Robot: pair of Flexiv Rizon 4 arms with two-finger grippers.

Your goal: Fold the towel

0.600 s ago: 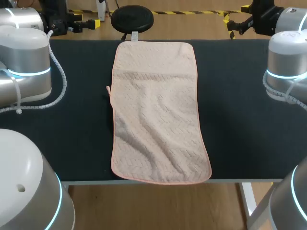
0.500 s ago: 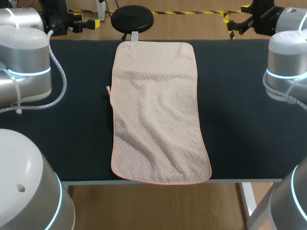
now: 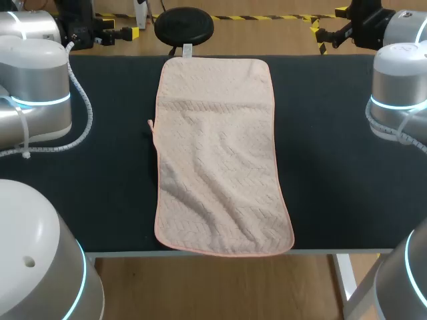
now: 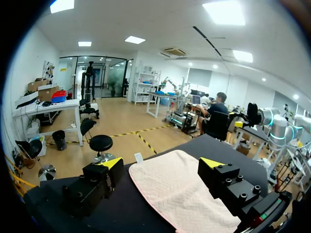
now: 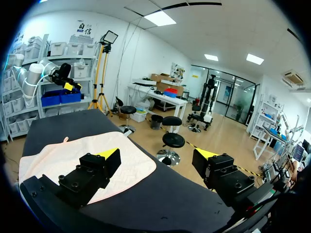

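The pale pink towel (image 3: 217,157) lies spread flat and unfolded on the dark tabletop (image 3: 340,153). It sits about midway between the two arms and runs lengthwise from the far edge to the near edge. Its far half is smooth, while the near half carries soft wrinkles and widens slightly toward the near hem, which reaches the tabletop's near edge. A small white tag (image 3: 187,49) sticks out from the far hem, and a little loop (image 3: 151,127) juts from the long side facing the left arm.

The left arm (image 3: 37,87) stands at its own side of the tabletop, well apart from the cloth. In the left wrist view its jaws are spread wide, the yellow fingertips (image 4: 112,162) far apart and gripping nothing. The towel (image 4: 180,189) lies on the tabletop beyond and below them, untouched, with the tag (image 4: 139,157) at its far corner.

The right arm (image 3: 400,87) likewise stands at its side, clear of the cloth. In the right wrist view its jaws are also wide apart and empty, the yellow fingertips (image 5: 109,154) touching nothing. The towel (image 5: 73,153) shows beyond and beside one finger, lying on the tabletop below.
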